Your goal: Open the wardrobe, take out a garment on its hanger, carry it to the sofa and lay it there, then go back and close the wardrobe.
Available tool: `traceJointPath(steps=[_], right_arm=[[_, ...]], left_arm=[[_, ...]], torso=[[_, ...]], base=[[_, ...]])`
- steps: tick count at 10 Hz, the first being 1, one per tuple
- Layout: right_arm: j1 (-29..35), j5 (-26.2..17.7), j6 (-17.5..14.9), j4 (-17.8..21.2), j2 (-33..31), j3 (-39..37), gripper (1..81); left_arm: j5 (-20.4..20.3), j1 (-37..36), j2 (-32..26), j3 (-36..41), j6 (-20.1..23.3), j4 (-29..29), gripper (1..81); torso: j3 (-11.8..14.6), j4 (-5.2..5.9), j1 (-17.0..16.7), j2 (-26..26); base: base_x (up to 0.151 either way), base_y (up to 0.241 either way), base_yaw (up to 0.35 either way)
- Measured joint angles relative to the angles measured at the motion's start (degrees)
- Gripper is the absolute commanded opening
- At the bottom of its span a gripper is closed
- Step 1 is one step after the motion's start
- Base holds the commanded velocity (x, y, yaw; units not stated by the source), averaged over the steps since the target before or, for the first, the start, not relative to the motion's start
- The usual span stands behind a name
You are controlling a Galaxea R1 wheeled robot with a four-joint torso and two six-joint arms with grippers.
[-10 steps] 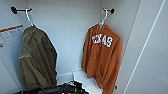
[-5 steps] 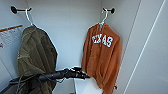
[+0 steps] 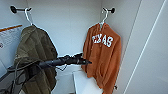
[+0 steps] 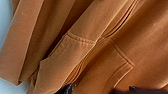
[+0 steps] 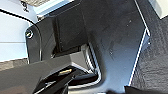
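Currently my left pincer extends to the garment, tip at its side; whether it is clenched, I cannot tell. Garment hangs on the hanger inside the open wardrobe. A green jacket hangs well apart from the garment.

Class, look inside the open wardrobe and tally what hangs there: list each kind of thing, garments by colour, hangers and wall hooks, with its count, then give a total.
Burnt-orange hooded sweatshirt: 1
Dark olive-green jacket: 1
White hangers: 2
Dark wall hooks: 2
Total: 6
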Motion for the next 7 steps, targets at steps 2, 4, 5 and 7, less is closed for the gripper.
traceJointPath(steps=[2, 4, 5, 7], right_arm=[[0.0, 0.0, 0.0, 0.0, 0.0, -0.1, 81.1], [0.0, 0.1, 0.0, 0.4, 0.0, -0.2, 81.1], [0.0, 0.1, 0.0, 0.6, 0.0, -0.2, 81.1], [0.0, 0.1, 0.1, 1.1, 0.0, -0.2, 81.1]], left_arm=[[-0.3, -3.7, 0.8, 0.0, -6.1, 0.0, 81.1], [-2.5, -6.2, 1.3, 0.0, -13.3, 0.0, 81.1], [-3.4, -6.9, 1.5, -0.2, -15.2, 0.0, 81.1], [-4.2, -9.6, 2.9, -1.2, -18.9, 0.0, 81.1]], torso=[[0.0, 0.0, 0.0, 0.0], [0.0, -0.02, 0.0, 0.0], [0.0, 0.0, 0.0, 0.0], [0.0, -0.02, 0.0, 0.0]], base=[[0.0, 0.0, 0.0], [0.0, 0.0, 0.0], [0.0, 0.0, 0.0], [0.0, 0.0, 0.0]])
